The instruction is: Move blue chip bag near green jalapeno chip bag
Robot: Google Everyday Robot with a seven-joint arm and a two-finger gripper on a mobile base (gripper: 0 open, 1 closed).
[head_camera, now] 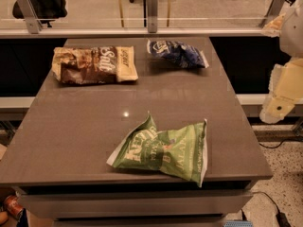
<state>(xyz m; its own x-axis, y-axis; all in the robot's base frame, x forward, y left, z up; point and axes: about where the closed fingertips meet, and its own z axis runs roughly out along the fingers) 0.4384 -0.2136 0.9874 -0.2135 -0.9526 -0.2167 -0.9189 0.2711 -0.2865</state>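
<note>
The blue chip bag (177,52) is small, crinkled and dark navy with white lettering. It lies at the far right of the grey table (85,126). The green jalapeno chip bag (165,149) lies flat near the table's front edge, right of centre. The two bags are well apart, with bare tabletop between them. My gripper (277,109) is at the end of the whitish arm at the right edge of the view. It hangs beside the table's right side, off the tabletop, and touches neither bag.
A brown-and-cream bag marked Salt (93,64) lies at the far left of the table. A glass railing with metal posts (151,8) runs behind the table. A cable (274,207) lies on the speckled floor at the right.
</note>
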